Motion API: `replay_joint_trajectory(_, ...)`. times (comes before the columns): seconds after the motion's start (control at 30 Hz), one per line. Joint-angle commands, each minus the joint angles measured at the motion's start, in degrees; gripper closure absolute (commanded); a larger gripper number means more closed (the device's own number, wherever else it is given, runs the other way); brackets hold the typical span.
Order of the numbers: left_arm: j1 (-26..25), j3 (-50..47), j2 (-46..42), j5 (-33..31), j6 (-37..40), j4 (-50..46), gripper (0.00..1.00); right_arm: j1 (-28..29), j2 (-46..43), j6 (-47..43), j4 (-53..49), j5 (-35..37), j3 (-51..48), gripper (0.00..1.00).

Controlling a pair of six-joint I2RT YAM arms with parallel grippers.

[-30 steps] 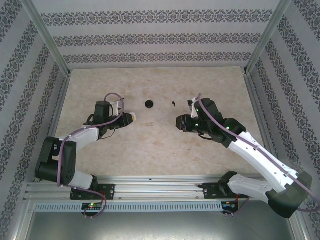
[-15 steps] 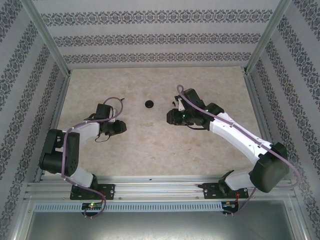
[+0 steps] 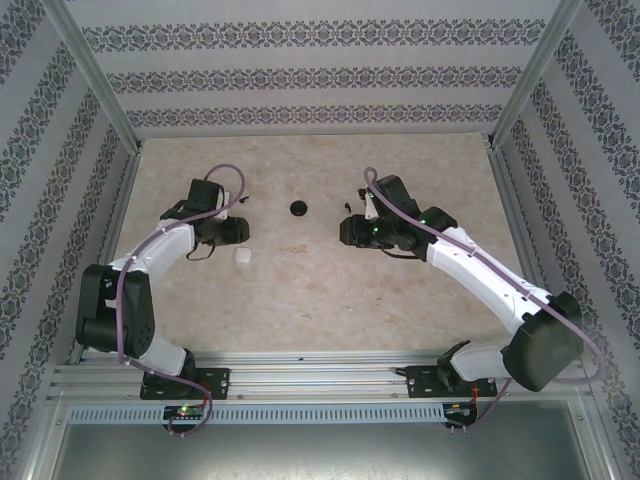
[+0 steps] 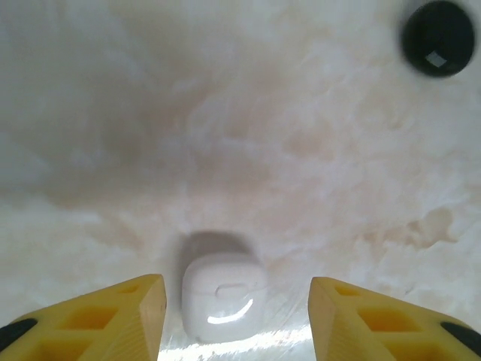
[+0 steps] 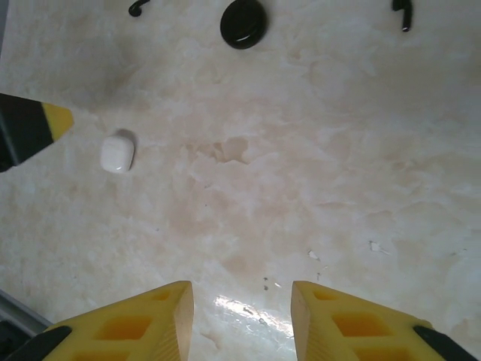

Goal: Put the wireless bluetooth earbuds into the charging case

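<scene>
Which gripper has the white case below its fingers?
The left gripper; the charging case lies below its open fingers. The right gripper brackets bare table.

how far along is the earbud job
Done: nothing yet; the charging case looks closed on the table. In hand: nothing; the left gripper is open above the case, the right gripper open and empty. Left: what seem to be both earbuds, small and dark, lie loose near a black disc.
</scene>
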Motion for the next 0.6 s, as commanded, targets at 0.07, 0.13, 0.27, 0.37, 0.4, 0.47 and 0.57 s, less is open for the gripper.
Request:
replay_joint_trajectory(0.07, -6.46, 8.8, 7.21, -3.03, 6.45, -5.44, 0.43, -2.22, -3.13, 1.5, 1.99, 0.13, -3.47, 0.6)
replay_joint_trajectory(0.13, -8.52, 12.78, 11.43, -2.18, 7.11, -5.93, 0.4, -2.93, -3.97, 1.62, 1.88, -0.07, -4.45, 0.6)
replay_joint_trajectory(0.27, -12.74, 21.88, 20.2, -2.65, 9.95, -7.77, 0.35, -4.59, -6.09, 1.46, 0.9, -0.17, -6.33, 0.59)
replay_joint_trajectory(0.37, -14.33, 28.46, 26.03, -3.26, 11.68, -9.38, 0.33, -6.32, -8.08, 1.44, 0.26, -0.27, -8.11, 0.58)
replay_joint_trajectory(0.4, -14.59, 30.52, 27.95, -3.59, 12.08, -10.1, 0.32, -6.96, -8.79, 1.57, 0.23, -0.31, -8.61, 0.58)
replay_joint_trajectory(0.47, -14.73, 34.17, 31.0, -4.09, 12.52, -11.17, 0.32, -8.17, -9.82, 1.72, 0.18, -0.58, -9.6, 0.58)
replay_joint_trajectory(0.57, -14.77, 38.57, 34.75, -4.98, 13.49, -12.44, 0.3, -9.84, -11.22, 1.94, 0.25, -0.97, -10.84, 0.58)
